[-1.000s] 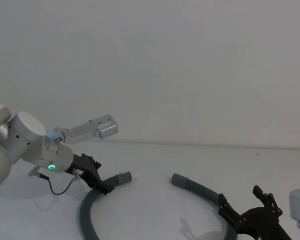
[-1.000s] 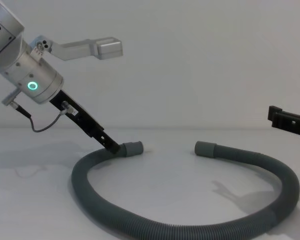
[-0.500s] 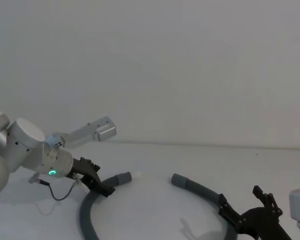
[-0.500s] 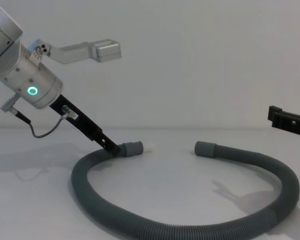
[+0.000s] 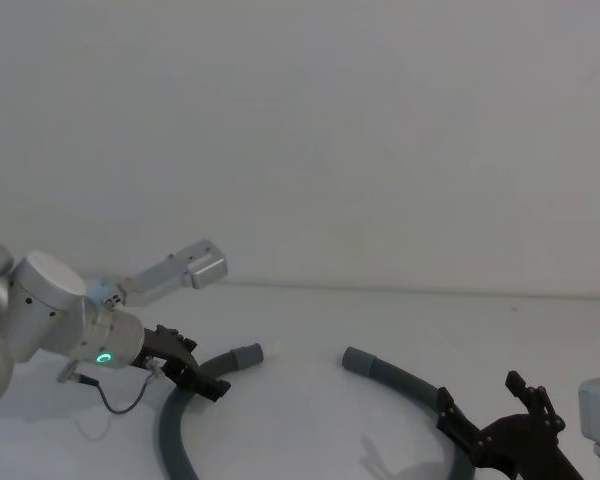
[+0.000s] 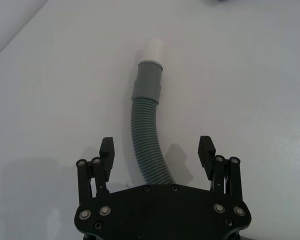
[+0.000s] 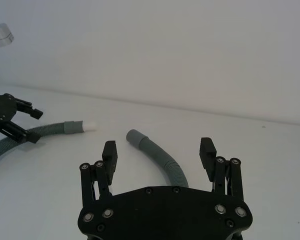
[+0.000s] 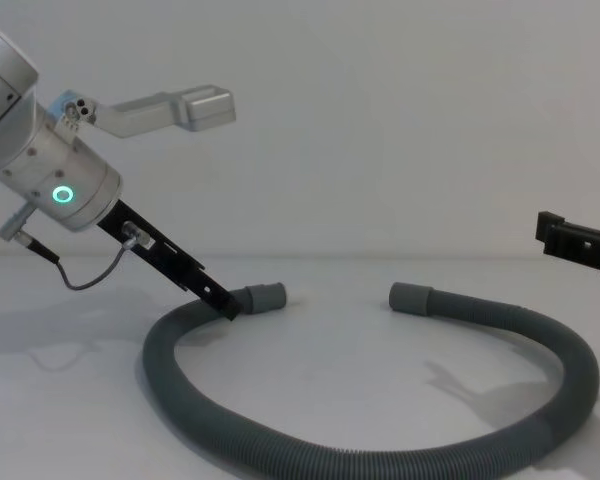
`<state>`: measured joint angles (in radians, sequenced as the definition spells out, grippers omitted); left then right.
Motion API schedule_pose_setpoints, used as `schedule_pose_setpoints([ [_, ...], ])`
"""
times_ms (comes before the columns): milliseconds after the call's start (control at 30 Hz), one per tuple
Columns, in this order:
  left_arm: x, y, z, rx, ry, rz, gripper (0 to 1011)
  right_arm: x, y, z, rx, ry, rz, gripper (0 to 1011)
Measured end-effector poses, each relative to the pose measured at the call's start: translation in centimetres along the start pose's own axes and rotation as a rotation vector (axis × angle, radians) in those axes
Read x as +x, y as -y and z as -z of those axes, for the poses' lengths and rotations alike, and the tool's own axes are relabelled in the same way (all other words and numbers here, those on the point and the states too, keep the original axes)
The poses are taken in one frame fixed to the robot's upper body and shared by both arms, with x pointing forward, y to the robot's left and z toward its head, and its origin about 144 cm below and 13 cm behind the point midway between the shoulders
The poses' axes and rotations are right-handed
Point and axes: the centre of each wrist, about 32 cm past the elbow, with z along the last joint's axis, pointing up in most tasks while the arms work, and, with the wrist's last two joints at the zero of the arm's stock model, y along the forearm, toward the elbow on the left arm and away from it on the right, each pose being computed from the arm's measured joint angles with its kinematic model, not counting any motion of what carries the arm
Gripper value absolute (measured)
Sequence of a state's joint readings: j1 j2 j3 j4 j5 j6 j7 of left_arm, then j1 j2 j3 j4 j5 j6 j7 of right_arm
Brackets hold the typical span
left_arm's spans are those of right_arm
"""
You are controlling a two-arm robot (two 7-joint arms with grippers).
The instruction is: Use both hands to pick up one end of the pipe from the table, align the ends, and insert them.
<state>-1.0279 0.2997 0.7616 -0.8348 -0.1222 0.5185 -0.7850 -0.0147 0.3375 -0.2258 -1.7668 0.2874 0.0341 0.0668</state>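
The dark grey corrugated pipe lies in a loop on the white table. Its left end, a smooth cuff with a whitish tip, rests on the table. My left gripper is open and low over the table, one finger on each side of the hose just behind that cuff. The pipe's other end lies to the right, pointing at the first. My right gripper hangs open, short of that end and above the hose.
A thin black cable loops under the left wrist. The silver camera bracket juts from that wrist. A gap of bare table separates the two cuffs.
The left wrist has sunk and tilted flatter towards the table, its fingers staying beside the hose behind the cuff. The pipe and the right gripper have not moved.
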Motion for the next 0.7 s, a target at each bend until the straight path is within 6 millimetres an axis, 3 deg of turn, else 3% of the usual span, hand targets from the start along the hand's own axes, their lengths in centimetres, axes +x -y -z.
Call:
schedule_pose_setpoints([
  [700, -0.31, -0.36, 0.88, 0.01, -0.076, -0.014, 1002, 0.0, 0.0, 0.0, 0.0, 0.0, 0.0, 1003],
])
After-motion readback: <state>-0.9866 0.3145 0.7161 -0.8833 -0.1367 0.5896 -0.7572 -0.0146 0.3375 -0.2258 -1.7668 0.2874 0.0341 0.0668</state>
